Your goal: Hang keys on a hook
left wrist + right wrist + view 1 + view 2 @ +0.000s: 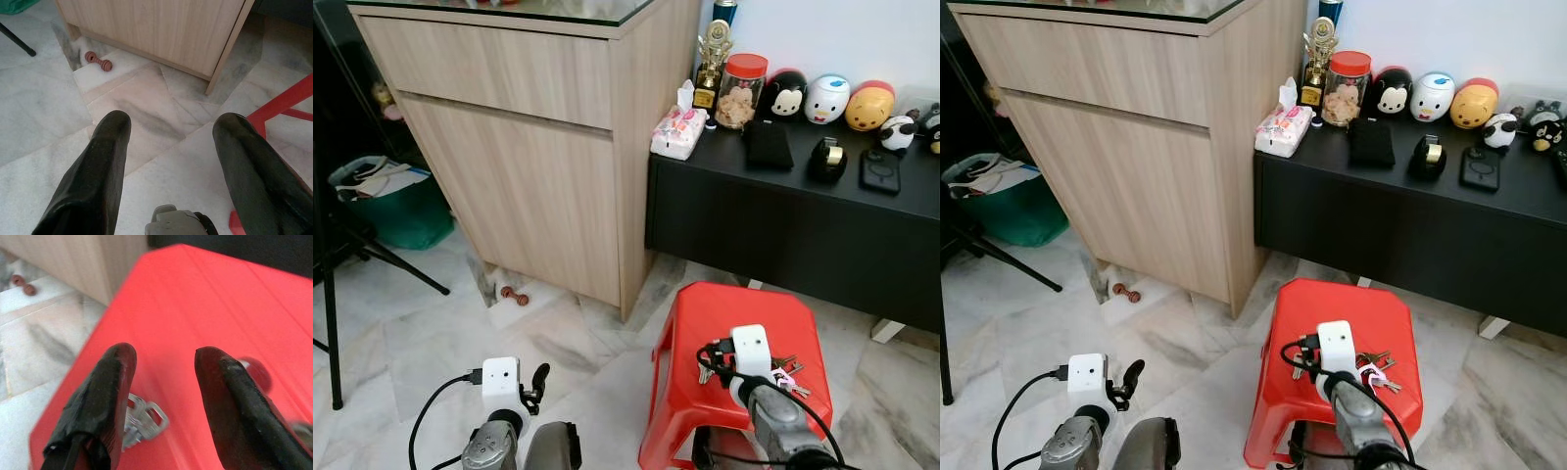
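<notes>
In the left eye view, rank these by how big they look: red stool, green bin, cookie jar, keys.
Largest to smallest as they appear:
1. red stool
2. green bin, partly cut off by the tripod leg
3. cookie jar
4. keys, partly hidden behind the right gripper

The stool sits nearest the camera, which inflates it.

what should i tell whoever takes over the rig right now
Right gripper: open, low over the red stool, fingers above the keys, not yet closed on them.
Left gripper: open, idle over the marble floor beside the stool.
Keys: lying loose on the stool top, near its front edge.
Under way: the reach to the keys.
Left: grip the keys, lift them, find a hook and hang them. No hook can be made out from here.
</notes>
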{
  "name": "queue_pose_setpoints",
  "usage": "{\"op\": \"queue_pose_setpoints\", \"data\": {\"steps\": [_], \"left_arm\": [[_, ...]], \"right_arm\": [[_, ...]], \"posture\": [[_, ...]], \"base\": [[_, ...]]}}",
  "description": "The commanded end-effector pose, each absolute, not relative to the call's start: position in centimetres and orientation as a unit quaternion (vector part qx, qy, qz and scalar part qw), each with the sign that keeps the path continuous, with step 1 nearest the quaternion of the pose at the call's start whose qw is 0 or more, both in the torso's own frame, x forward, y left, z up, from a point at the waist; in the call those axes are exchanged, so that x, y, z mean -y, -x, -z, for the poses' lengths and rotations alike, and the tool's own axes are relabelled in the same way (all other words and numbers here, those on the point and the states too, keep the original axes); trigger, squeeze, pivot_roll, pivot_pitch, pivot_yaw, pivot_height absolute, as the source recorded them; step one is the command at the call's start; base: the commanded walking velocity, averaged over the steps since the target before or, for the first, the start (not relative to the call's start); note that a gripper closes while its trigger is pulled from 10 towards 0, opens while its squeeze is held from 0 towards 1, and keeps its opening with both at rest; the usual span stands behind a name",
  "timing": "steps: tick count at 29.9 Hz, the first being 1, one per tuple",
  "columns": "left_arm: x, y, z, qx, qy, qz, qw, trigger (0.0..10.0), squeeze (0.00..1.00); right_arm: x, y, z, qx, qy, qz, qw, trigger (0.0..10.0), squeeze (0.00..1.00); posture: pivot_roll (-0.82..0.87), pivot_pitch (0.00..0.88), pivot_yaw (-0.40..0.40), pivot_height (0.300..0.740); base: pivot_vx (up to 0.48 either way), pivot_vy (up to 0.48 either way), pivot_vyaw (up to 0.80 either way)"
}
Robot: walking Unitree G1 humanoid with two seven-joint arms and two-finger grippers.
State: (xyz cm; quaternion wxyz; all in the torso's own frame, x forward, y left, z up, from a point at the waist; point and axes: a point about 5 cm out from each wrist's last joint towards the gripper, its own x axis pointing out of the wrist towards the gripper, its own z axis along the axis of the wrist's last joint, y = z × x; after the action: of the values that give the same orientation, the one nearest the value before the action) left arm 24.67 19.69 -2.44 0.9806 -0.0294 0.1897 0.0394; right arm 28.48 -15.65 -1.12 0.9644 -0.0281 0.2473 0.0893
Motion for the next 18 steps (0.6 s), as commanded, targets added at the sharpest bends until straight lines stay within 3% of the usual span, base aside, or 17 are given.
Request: {"op": "queue_pose_setpoints", "data": {"steps": [1,18], "left_arm": [[-19.97,-24.26,2.77,-0.201,0.025,-0.042,0.978,10.0,0.0],[-19.98,-23.75,2.97,-0.199,0.025,-0.041,0.979,10.0,0.0]], "right_arm": [[15.13,-28.52,1.17,-0.254,0.034,-0.106,0.961,10.0,0.0],[14.43,-28.75,1.1,-0.263,0.042,-0.126,0.955,10.0,0.0]], "posture": [[0.13,0.108,-0.012,0.596],[0.13,0.143,-0.019,0.596]], "base": [[0.0,0.0,0.0],[0.0,0.0,0.0]]}}
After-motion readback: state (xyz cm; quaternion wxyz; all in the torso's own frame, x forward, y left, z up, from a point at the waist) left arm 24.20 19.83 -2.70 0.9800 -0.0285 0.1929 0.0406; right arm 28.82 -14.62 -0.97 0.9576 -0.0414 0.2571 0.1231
